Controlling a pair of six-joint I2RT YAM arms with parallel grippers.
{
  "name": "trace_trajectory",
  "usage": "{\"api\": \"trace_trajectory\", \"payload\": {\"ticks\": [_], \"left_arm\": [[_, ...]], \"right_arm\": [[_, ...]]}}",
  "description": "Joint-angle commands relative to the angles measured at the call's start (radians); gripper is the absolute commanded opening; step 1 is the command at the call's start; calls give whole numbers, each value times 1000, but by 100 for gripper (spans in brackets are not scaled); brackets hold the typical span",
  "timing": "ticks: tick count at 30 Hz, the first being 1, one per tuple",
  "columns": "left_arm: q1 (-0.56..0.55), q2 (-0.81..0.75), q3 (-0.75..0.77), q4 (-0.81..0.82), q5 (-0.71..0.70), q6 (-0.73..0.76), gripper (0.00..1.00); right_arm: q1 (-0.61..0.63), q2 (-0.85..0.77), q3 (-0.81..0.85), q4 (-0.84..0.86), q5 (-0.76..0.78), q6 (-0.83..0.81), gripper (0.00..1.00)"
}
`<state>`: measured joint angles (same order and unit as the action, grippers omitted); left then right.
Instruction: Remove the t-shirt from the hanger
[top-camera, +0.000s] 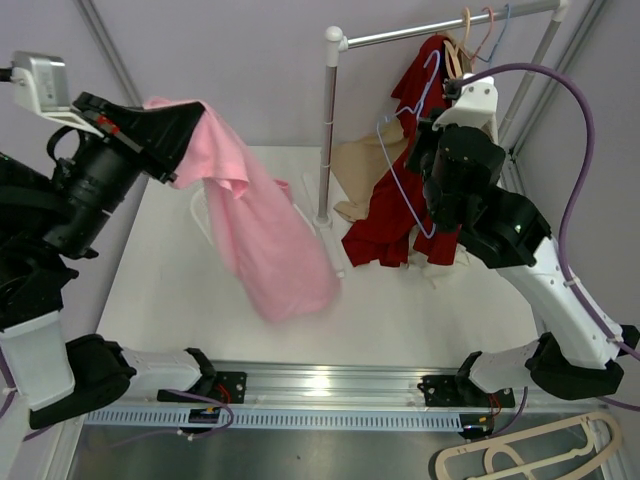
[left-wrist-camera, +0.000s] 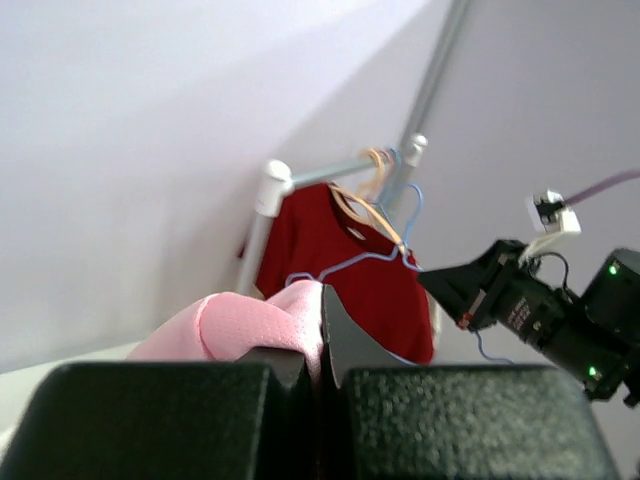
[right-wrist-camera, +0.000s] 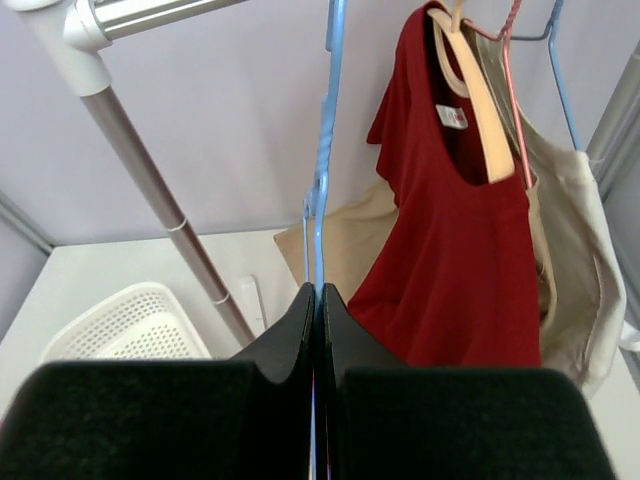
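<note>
- A white-posted clothes rail (top-camera: 327, 120) is set at the back of the table (top-camera: 430, 320), with its metal bar running off to the right.
- A red shirt (right-wrist-camera: 450, 250) is hung from the bar on a wooden hanger (right-wrist-camera: 487, 125) (the neck label is seen inside the collar).
- A beige garment (right-wrist-camera: 585, 260) is hung just behind the red shirt, partly covered by it.
- Thin wire hangers (top-camera: 487, 30) are hooked over the bar near its right end.
- A white mesh basket (right-wrist-camera: 95, 315) is placed on the table left of the post.
- A cream hanger (top-camera: 447, 462) is seen below the table's near edge, at the right.
</note>
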<state>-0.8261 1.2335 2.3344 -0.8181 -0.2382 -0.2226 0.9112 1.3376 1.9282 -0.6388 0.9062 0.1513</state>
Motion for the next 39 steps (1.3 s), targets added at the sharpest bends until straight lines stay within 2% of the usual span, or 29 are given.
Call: {"api": "trace_trajectory", "payload": {"ticks": [1,2,5,8,13,22,27,29,33,34,39], "left_arm": [[25,46,48,37,-114,98,1],[33,32,24,86,-142,141,1],[116,14,-116,232,-107,158,1],[194,58,-71,240,-27,143,1],[309,127,49,231,89,100,1],[453,172,56,297,192,8,1],[570,207,39,303,316,-89,1],[588,213,0,303,345,-110,1],[590,156,-176,373,347,-139,1],[590,137,-290,388,338,-149,1],[590,38,-519,413,263,-208,1]], "right_arm": [[-44,28,-11,148,-78,-82,0],[-55,29,-21,175,-99,-100,0],[-106,49,-28,243,-156,-139,0],[-161,77,-25,283,-275,-147,0],[-213,109,-23,350,-351,-202,0],[-324,195,5,418,-522,-199,0],[-371,259,46,404,-570,-188,0],[-383,287,61,396,-581,-182,0],[-390,301,57,390,-604,-156,0],[-390,296,42,398,-612,-156,0],[-388,250,-6,430,-710,-111,0]]}}
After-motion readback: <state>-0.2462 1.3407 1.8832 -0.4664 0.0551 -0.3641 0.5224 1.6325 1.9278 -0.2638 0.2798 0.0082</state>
